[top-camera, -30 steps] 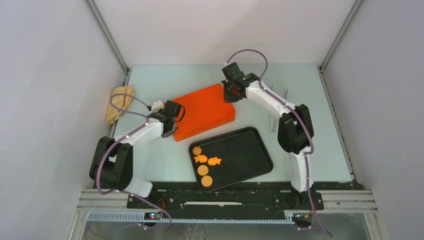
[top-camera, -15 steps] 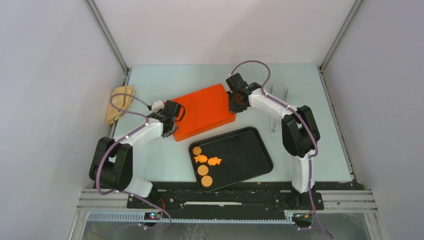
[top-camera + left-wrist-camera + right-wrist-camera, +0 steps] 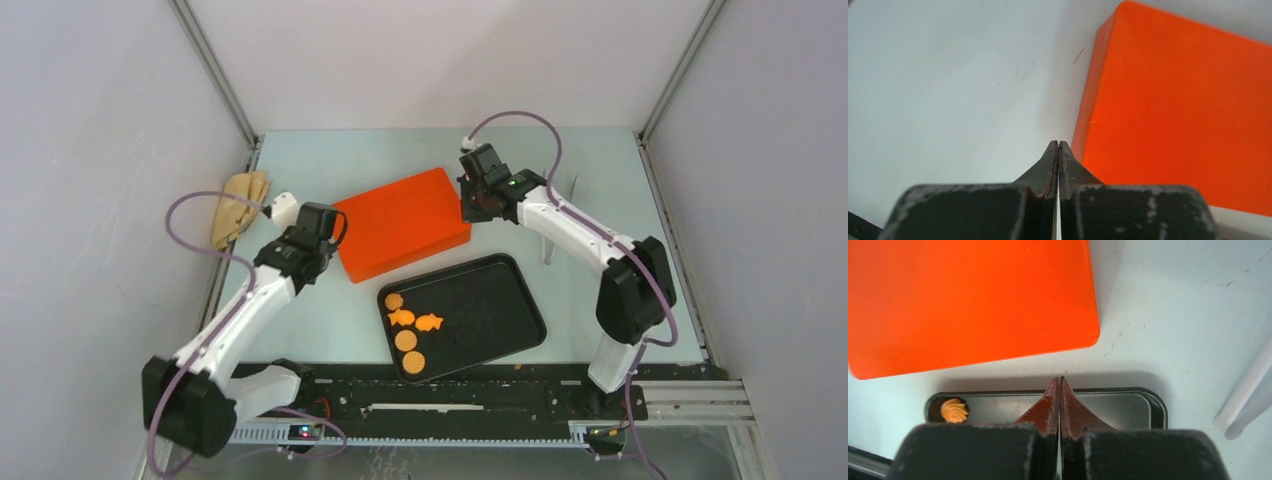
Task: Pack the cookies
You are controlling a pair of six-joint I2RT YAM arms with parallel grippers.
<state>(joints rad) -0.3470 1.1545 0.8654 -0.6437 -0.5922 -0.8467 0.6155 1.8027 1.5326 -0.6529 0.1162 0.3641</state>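
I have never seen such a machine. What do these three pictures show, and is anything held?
It is two robot arms, each ending in a two-finger gripper. The wide picture looks down from above; the other two come from wrist cameras. On the table lie an orange box, a black tray with five orange cookies, and a yellowish cloth. The left gripper and right gripper are shut, holding nothing, near the box.
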